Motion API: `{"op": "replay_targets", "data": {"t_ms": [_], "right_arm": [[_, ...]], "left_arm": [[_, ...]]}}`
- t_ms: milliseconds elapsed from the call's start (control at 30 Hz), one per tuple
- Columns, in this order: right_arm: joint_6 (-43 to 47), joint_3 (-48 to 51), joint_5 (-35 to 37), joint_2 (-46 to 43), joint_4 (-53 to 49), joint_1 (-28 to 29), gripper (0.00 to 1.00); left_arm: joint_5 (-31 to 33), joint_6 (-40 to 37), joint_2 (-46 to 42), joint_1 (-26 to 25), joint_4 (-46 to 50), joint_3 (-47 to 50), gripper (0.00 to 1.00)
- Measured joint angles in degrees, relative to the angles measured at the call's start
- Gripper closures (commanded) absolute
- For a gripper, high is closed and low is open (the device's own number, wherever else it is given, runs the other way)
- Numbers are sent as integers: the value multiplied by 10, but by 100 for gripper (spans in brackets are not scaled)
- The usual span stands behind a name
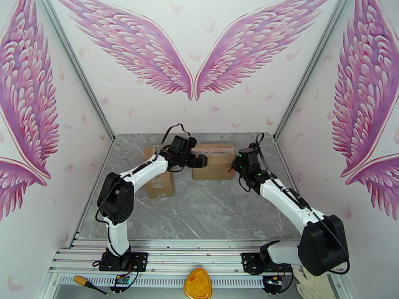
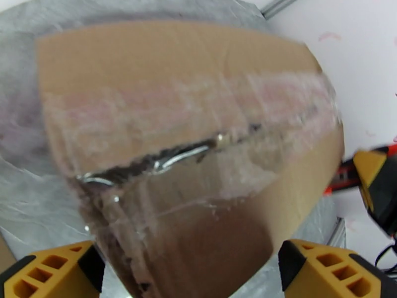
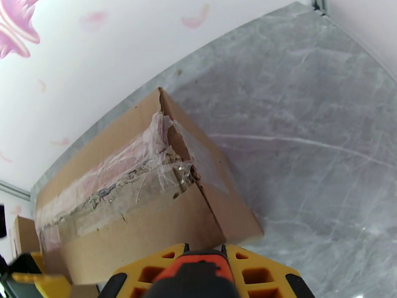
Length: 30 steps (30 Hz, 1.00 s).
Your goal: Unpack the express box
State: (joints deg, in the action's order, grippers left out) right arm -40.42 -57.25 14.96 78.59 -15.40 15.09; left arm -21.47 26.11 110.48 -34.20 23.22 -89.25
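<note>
**Two claws at one taped box**

The taped box (image 1: 215,164) sits on the table (image 1: 214,215) at mid far edge, its top tape torn; a second box (image 1: 159,186) lies nearer the left edge. The left claw (image 2: 191,254) gapes wide at the taped box's left end. The right claw (image 3: 198,264), at its right end, clamps what looks like a cutter (image 3: 194,280).

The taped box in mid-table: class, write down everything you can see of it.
The box is brown cardboard, oblong, flat on the grey marbled table, toward its back edge. Clear tape along its top seam is slit and ragged; the flaps are down. The open left gripper straddles its left end, contact unclear; the right gripper, holding a cutter, is at its right end.
</note>
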Motion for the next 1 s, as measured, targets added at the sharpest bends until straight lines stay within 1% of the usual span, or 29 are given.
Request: {"op": "replay_targets", "data": {"t_ms": [100, 167, 267, 367, 433, 533, 633, 733, 833, 900, 1000], "right_arm": [[16, -20, -3, 27, 0, -29, 100], [26, -29, -5, 40, -2, -37, 100], [33, -30, -12, 45, -10, -37, 100], [34, -28, -17, 42, -19, -36, 100], [31, -17, -19, 34, -22, -35, 100], [29, -8, -18, 26, -35, -34, 100], [28, -9, -14, 26, -49, -34, 100], [31, -24, -3, 37, -67, -33, 100], [42, -67, 8, 69, -85, -33, 100], [52, -96, 12, 90, -91, -33, 100], [70, -137, 18, 120, -99, -34, 100]], "left_arm": [[-12, -14, -8, -33, 9, -5, 2], [-12, -33, -16, -50, 23, -20, 2], [-3, -74, -30, -52, 49, -68, 2], [20, -118, -31, -29, 72, -146, 2], [35, -139, -17, -4, 86, -211, 2], [46, -160, 31, 29, 93, -301, 2], [46, -170, 89, 48, 101, -344, 3], [40, -172, 144, 49, 113, -344, 4], [25, -175, 177, 42, 122, -318, 5], [13, -175, 179, 38, 123, -293, 6], [-20, -168, 152, 38, 76, -228, 6]]}}
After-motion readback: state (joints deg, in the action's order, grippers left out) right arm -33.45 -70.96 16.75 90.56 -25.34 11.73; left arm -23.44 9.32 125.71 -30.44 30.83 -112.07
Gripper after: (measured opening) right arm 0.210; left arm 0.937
